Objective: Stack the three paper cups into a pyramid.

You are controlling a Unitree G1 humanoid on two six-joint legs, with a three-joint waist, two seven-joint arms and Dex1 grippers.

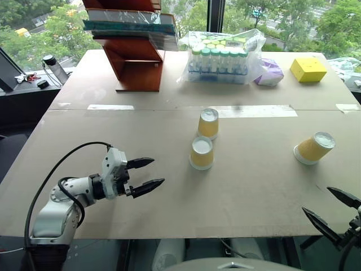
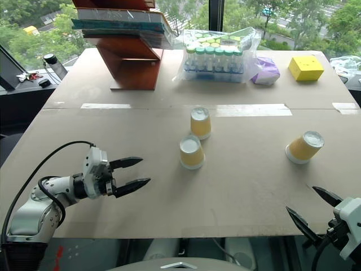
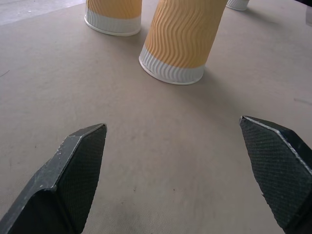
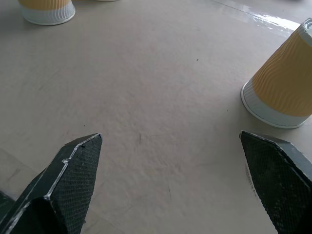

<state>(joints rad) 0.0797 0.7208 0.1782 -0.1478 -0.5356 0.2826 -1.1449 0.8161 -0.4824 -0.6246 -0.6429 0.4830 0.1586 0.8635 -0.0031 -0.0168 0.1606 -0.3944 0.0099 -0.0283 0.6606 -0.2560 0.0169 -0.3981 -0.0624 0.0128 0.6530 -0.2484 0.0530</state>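
Beige bench [image 1: 116, 204], nothing stacked yet. Nearest, left end effector [image 1: 145, 175] and right end effector [image 1: 333, 209] hover spread wide, empty. Beyond stand three inverted cups: near cup [image 1: 202, 153] just beside middle cup [image 1: 208, 123], right cup [image 1: 314, 148] well apart. Likely next: reach in to the near cup with the left end effector.

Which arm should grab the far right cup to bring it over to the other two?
Right. The lone cup stands upside down on the robot's right, just ahead of the open right tool. The left tool, also open, faces the two middle cups instead.
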